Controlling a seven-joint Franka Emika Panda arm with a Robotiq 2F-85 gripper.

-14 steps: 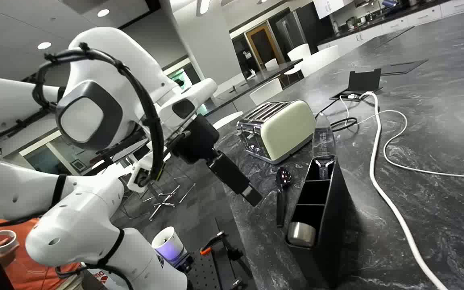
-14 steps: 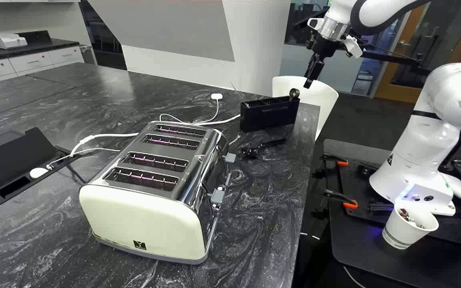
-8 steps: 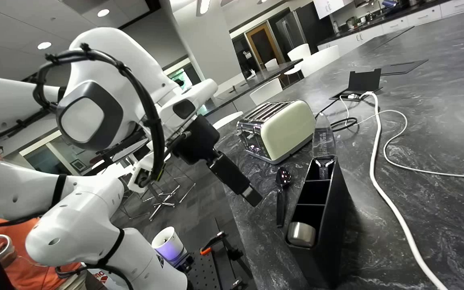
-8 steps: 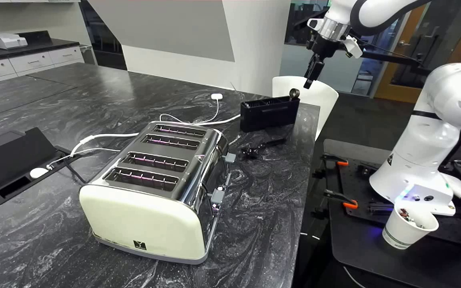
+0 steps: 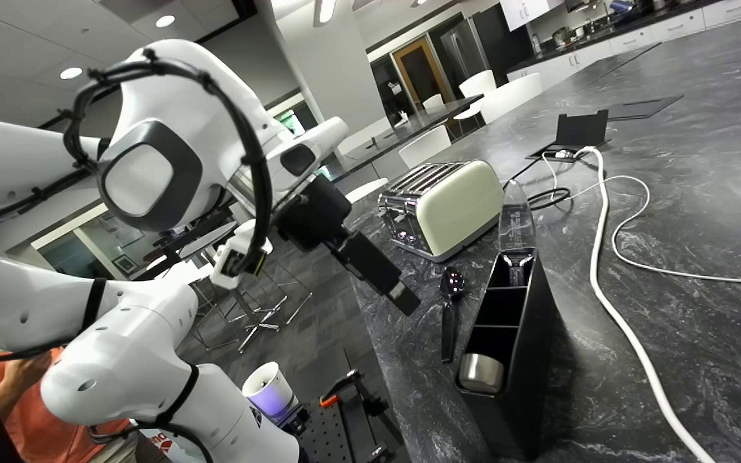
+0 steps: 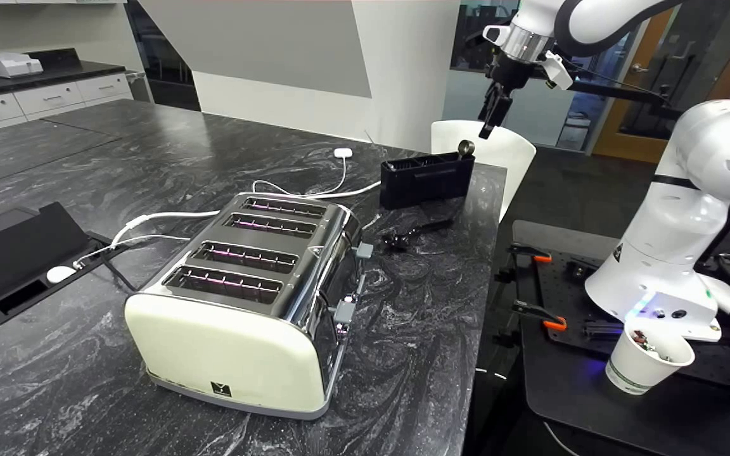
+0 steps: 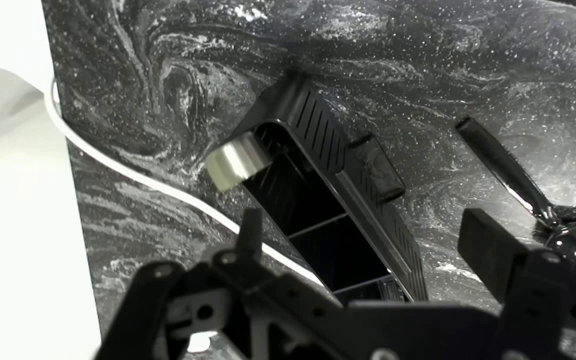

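Note:
My gripper (image 7: 369,240) hangs in the air, its fingers (image 7: 490,252) wide apart with nothing held between them. Below it in the wrist view stands a narrow black holder (image 7: 403,235) with several compartments, at the counter's edge. A silver-ended utensil (image 7: 238,160) sticks out of one end compartment, and a clear flat utensil (image 5: 517,225) rises from the opposite end. On the counter beside the holder lies a black spoon (image 7: 503,167), its bowl partly hidden by a finger. In both exterior views the gripper (image 5: 404,299) is above and apart from the holder (image 6: 428,180).
A cream and chrome toaster (image 6: 225,354) stands on the dark marbled counter. White cables (image 5: 628,334) run past the holder to a pop-up socket box (image 6: 29,253). A paper cup (image 6: 647,358) is by the arm's base. A person in orange (image 5: 29,418) sits behind the arm.
My gripper has risen slightly and the wrist has shifted and tilted a little. The person's hand has moved, and the white ring it held is out of view. The counter items stay put.

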